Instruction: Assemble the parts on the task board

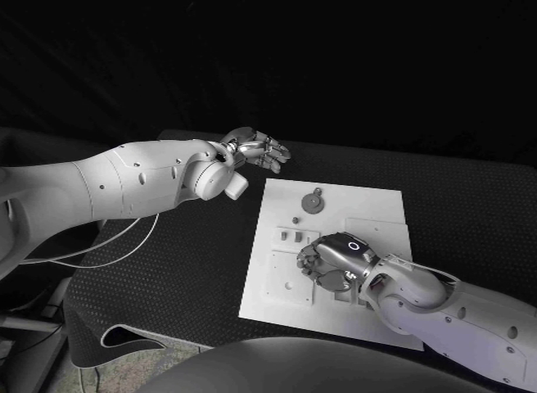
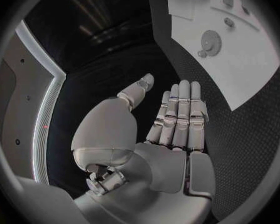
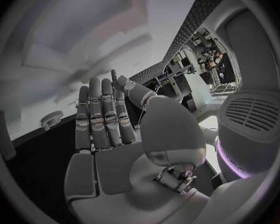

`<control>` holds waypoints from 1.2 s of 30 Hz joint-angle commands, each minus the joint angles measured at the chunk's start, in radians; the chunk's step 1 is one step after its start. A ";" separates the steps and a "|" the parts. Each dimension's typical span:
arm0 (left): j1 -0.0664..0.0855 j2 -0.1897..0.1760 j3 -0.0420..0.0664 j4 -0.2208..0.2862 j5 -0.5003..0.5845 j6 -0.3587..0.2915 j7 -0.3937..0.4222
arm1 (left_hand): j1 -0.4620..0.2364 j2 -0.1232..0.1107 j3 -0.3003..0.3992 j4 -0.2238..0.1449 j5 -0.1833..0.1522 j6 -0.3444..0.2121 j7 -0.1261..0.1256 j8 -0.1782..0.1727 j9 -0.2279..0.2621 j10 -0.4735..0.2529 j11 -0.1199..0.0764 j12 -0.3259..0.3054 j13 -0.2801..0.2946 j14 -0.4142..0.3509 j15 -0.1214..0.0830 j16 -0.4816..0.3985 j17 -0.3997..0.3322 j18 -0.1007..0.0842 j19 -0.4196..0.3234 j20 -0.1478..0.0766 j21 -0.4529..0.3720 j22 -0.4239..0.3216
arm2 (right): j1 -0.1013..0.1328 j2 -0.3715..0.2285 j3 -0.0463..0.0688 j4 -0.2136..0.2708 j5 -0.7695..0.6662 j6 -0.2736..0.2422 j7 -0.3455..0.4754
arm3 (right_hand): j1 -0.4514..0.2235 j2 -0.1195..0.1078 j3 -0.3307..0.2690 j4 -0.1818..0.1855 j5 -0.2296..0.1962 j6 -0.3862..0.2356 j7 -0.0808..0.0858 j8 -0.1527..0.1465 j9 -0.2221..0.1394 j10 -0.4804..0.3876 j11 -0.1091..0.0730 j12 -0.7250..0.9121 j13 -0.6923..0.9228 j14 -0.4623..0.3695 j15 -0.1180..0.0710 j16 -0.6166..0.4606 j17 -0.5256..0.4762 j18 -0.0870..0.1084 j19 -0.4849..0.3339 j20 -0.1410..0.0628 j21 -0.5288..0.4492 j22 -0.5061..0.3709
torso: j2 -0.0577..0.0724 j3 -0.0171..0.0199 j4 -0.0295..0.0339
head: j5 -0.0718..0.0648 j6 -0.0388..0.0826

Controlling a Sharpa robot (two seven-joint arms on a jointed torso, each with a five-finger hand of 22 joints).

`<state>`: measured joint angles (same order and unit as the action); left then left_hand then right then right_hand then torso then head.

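Observation:
The white task board [image 1: 365, 201] lies in the middle of the black table. A round grey part [image 1: 313, 201] with a small tab sits near its far edge, also seen as a disc [image 2: 210, 42] on the board [image 2: 252, 59]. Small parts [image 1: 293, 237] stand in a row near the board's left side. My right hand [image 1: 334, 262] hovers low over the board's middle and hides what lies under it. Its fingers [image 3: 102, 117] are curled and most likely hold a part. My left hand [image 1: 258, 151] hangs above the table off the board's far left corner, fingers [image 2: 180, 114] extended and empty.
The black mat [image 1: 469, 205] extends right of the board to the table's edge. White cables [image 1: 115, 246] hang off the table's left side under my left arm. A rectangular block [image 1: 290, 277] sits raised on the board's near left.

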<state>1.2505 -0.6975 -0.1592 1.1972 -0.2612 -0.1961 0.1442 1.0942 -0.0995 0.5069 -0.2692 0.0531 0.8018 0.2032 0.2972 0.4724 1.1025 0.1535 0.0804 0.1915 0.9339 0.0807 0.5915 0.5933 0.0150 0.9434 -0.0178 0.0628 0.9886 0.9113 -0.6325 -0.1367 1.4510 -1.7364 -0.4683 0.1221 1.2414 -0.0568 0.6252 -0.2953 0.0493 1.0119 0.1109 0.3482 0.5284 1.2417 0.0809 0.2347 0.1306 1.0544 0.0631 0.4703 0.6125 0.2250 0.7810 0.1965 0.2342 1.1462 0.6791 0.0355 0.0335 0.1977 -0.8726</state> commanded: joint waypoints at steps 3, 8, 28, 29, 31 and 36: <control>0.002 0.002 0.001 0.001 -0.002 0.014 0.006 | -0.011 0.000 -0.004 0.002 -0.001 -0.008 0.000 0.004 -0.001 -0.009 -0.001 0.001 -0.002 -0.001 0.007 -0.005 0.002 0.003 -0.004 0.006 0.005 -0.002 | -0.003 0.002 -0.002 -0.001 -0.045 -0.005 -0.017 | 0.005 0.008 0.003 0.001 0.001 0.005 0.003 0.000 0.001 0.007 -0.003 -0.004 0.001 0.007 0.001 -0.007 0.002 0.008 0.004 -0.001 -0.004 0.001 | 0.000 -0.0001 0.0000 | 0.001 0.000; 0.002 0.002 0.001 0.001 -0.002 0.016 0.006 | -0.011 -0.001 -0.004 0.002 -0.001 -0.008 0.000 0.004 -0.001 -0.009 -0.001 0.001 -0.002 -0.001 0.007 -0.005 0.002 0.003 -0.004 0.006 0.005 -0.002 | -0.003 0.003 -0.002 -0.001 -0.034 -0.006 -0.016 | 0.006 0.008 0.003 0.002 0.001 0.005 0.003 0.000 0.002 0.008 -0.003 -0.004 0.002 0.008 0.001 -0.008 0.003 0.008 0.004 -0.001 -0.005 0.002 | 0.000 0.0000 -0.0001 | 0.002 0.000; 0.002 0.003 0.001 0.002 -0.002 0.019 0.004 | -0.011 -0.001 -0.005 0.002 -0.001 -0.009 0.000 0.004 -0.001 -0.009 -0.001 0.001 -0.002 -0.001 0.007 -0.005 0.002 0.003 -0.004 0.006 0.005 -0.002 | -0.004 0.019 -0.004 -0.018 -0.049 0.086 -0.027 | 0.005 0.009 0.002 0.002 0.001 0.004 0.004 -0.003 0.003 0.007 -0.002 -0.009 0.003 0.006 0.001 -0.013 0.007 0.008 0.003 0.001 -0.009 0.005 | 0.000 -0.0007 0.0001 | 0.001 0.000; 0.002 0.003 0.001 0.002 -0.002 0.019 0.004 | -0.011 -0.001 -0.005 0.002 -0.001 -0.009 0.000 0.004 -0.001 -0.009 -0.001 0.001 -0.002 -0.001 0.007 -0.005 0.002 0.003 -0.004 0.006 0.005 -0.002 | -0.006 0.021 -0.005 -0.019 -0.054 0.092 -0.032 | 0.005 0.009 0.002 0.002 0.001 0.003 0.004 -0.003 0.003 0.007 -0.002 -0.009 0.003 0.006 0.001 -0.014 0.008 0.008 0.002 0.001 -0.009 0.005 | 0.000 -0.0004 0.0002 | 0.001 0.000; 0.002 0.003 0.001 0.002 -0.002 0.019 0.004 | -0.012 -0.001 -0.005 0.002 -0.001 -0.009 0.000 0.004 -0.001 -0.009 -0.001 0.001 -0.002 -0.001 0.007 -0.005 0.002 0.003 -0.004 0.006 0.005 -0.002 | -0.010 0.023 -0.006 -0.021 -0.060 0.102 -0.038 | 0.004 0.009 0.002 0.002 0.001 0.003 0.004 -0.003 0.003 0.007 -0.002 -0.009 0.003 0.006 0.002 -0.014 0.008 0.008 0.002 0.001 -0.010 0.005 | 0.000 -0.0004 0.0003 | 0.001 0.000; 0.002 0.002 0.001 0.003 -0.002 0.021 0.002 | -0.012 -0.001 -0.005 0.002 -0.001 -0.009 0.000 0.004 -0.001 -0.010 -0.001 0.001 -0.002 -0.001 0.007 -0.006 0.002 0.003 -0.004 0.006 0.005 -0.002 | -0.012 0.026 -0.009 -0.022 -0.072 0.124 -0.049 | 0.004 0.009 0.002 0.002 0.001 0.003 0.004 -0.004 0.003 0.007 -0.002 -0.010 0.003 0.006 0.002 -0.015 0.009 0.008 0.002 0.001 -0.011 0.005 | 0.000 -0.0004 0.0004 | 0.000 0.000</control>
<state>1.2507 -0.6970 -0.1592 1.1977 -0.2613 -0.1907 0.1421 1.0942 -0.0995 0.5069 -0.2692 0.0530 0.8018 0.2032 0.2972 0.4725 1.1024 0.1535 0.0804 0.1906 0.9339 0.0807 0.5915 0.5939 0.0150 0.9399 -0.0143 0.0628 0.9877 0.9101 -0.6079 -0.1362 1.4345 -1.7799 -0.4266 0.0952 1.2455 -0.0527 0.6251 -0.2952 0.0493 1.0103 0.1122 0.3454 0.5324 1.2440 0.0789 0.2302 0.1348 1.0568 0.0648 0.4590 0.6239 0.2155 0.7807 0.1964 0.2297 1.1510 0.6789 0.0350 0.0334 0.1984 -0.8726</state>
